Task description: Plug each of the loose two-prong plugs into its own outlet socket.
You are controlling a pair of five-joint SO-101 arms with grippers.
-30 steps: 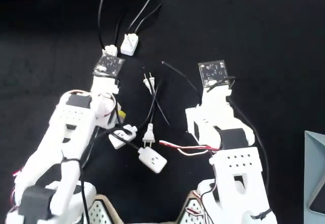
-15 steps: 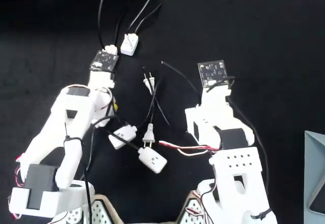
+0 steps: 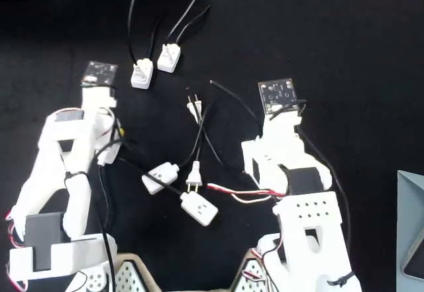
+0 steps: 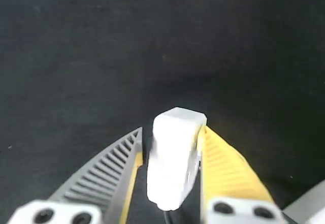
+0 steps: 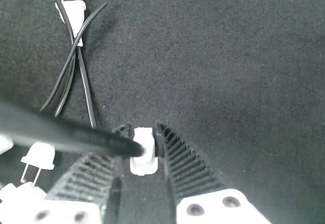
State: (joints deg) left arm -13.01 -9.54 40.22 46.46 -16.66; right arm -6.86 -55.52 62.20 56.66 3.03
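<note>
High view, left arm (image 3: 66, 146) extended forward, left gripper (image 4: 172, 132) clamped on chunky white plug (image 4: 172, 168), right arm (image 3: 285, 153) bent mid-table, right gripper (image 5: 142, 128) clamped on small white plug (image 5: 143, 158).

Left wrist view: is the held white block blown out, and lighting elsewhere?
Left wrist view: the white block in the left gripper is blown out. High view: black cords nearly merge with the black cloth. Right wrist view: even light, no glare; the loose plug contrasts well.

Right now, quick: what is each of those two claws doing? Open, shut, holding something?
Left gripper: shut, holding a white connector.
Right gripper: shut, holding a small white connector.
</note>
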